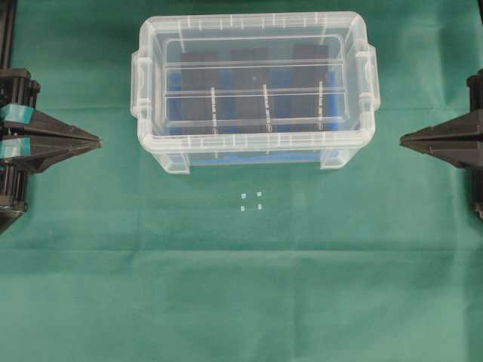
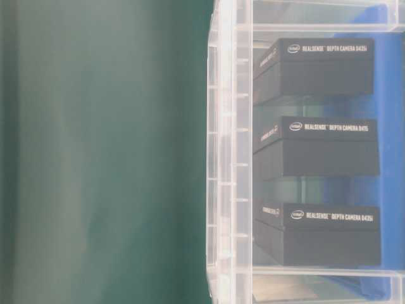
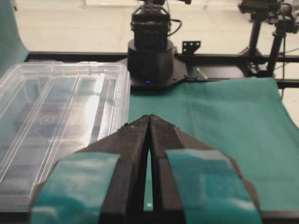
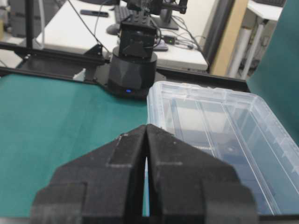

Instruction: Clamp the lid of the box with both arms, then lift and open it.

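Green cloth table (image 1: pixel 113 286); ribbed clear plastic lid (image 1: pixel 255 79) atop deep clear tub (image 1: pixel 249 154); teal-padded left gripper (image 1: pixel 96 140), black right gripper (image 1: pixel 403 139) both closed, empty, well apart from tub.

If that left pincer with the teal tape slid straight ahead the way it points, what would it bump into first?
Most likely the right gripper. The shut left pincer points at it from higher than the box lid, though height is hard to judge.

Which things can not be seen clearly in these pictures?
- Overhead view: print on the black blocks inside the box is too small to read through the lid.
- Table-level view: both grippers lie outside the frame.
- Left wrist view: the left gripper covers the cloth below it.
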Controlling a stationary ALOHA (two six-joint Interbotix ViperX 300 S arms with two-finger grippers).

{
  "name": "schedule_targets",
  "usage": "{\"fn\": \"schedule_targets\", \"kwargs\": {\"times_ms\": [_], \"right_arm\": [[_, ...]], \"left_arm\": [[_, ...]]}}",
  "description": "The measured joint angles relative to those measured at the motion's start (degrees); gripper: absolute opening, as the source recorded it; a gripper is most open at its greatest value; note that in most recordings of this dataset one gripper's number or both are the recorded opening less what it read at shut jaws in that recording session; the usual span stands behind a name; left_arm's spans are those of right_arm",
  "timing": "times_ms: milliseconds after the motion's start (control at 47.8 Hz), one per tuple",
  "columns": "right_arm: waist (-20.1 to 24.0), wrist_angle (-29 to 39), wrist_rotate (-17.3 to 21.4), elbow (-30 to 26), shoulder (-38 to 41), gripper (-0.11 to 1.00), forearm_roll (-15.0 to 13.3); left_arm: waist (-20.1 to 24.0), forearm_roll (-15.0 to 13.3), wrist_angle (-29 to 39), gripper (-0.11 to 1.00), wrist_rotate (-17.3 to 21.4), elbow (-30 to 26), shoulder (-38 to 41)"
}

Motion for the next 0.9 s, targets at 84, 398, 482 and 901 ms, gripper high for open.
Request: {"fn": "schedule_targets", "kwargs": {"times_ms": [84, 398, 482, 901], "right_arm": [[0.0, 0.7, 0.1, 0.0, 0.2, 0.0, 0.0], [0.0, 5.4, 0.2, -1.3, 1.3, 0.0, -0.1], [-0.5, 5.4, 0.1, -1.6, 1.3, 0.0, 0.0], [-13.0, 6.2, 0.1, -4.0, 1.9, 0.0, -0.1]], "left_arm": [[-0.2, 0.4, 1.1, 0.01, 0.3, 0.0, 0.4], [-0.4, 0.6, 1.7, 0.01, 0.3, 0.0, 0.9], [-0.1, 0.6, 1.7, 0.01, 0.4, -0.2, 1.0], [9.6, 0.7, 1.7, 0.01, 0.6, -1.4, 1.0]]}}
